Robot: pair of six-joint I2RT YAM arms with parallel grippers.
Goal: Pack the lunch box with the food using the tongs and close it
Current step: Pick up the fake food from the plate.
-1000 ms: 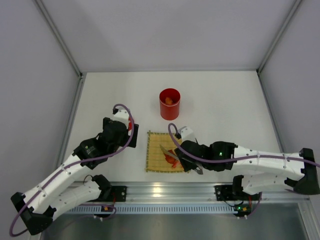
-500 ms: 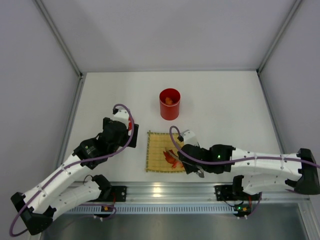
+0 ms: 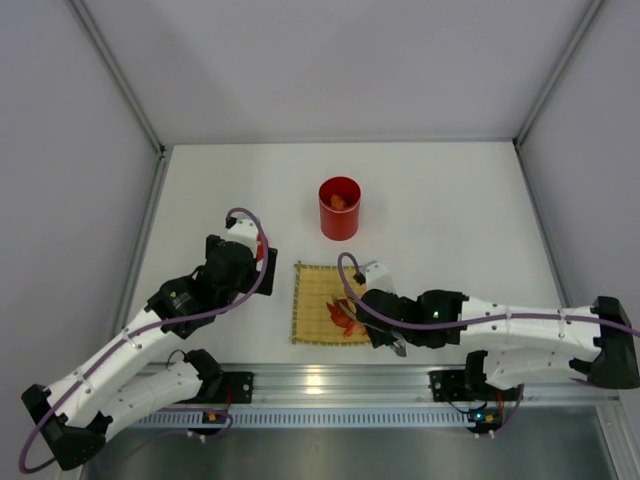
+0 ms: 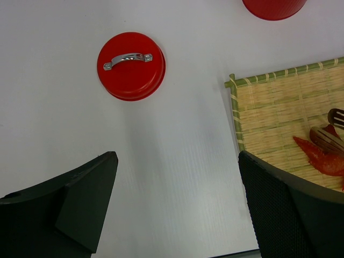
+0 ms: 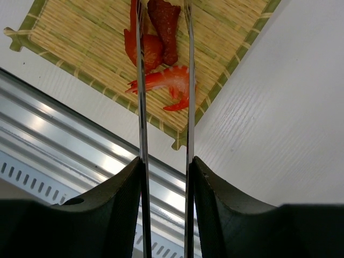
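Note:
The red lunch box [image 3: 339,208] stands upright and uncovered past the mat, with an orange piece inside; its wall also shows in the left wrist view [image 4: 274,6]. Its red lid [image 4: 131,65] lies flat on the table, silver tab up. My right gripper [image 5: 165,161] [image 3: 385,320] is shut on the tongs [image 5: 141,107]. Their two silver arms reach over the red food [image 5: 172,80] [image 3: 345,315] on the mat, straddling the pieces, and their tips [image 4: 329,137] hover at a red chunk. My left gripper [image 4: 177,161] [image 3: 262,262] hangs open over bare table just short of the lid, holding nothing.
The yellow bamboo mat [image 3: 315,300] [image 5: 80,37] lies between the two arms, near the metal rail [image 3: 320,385] at the table's front edge. Grey walls enclose the table on the left, right and far sides.
The tongs' arms have been squeezed closer together over the red pieces, and my right arm has drawn slightly toward the near edge. The left arm has not moved.

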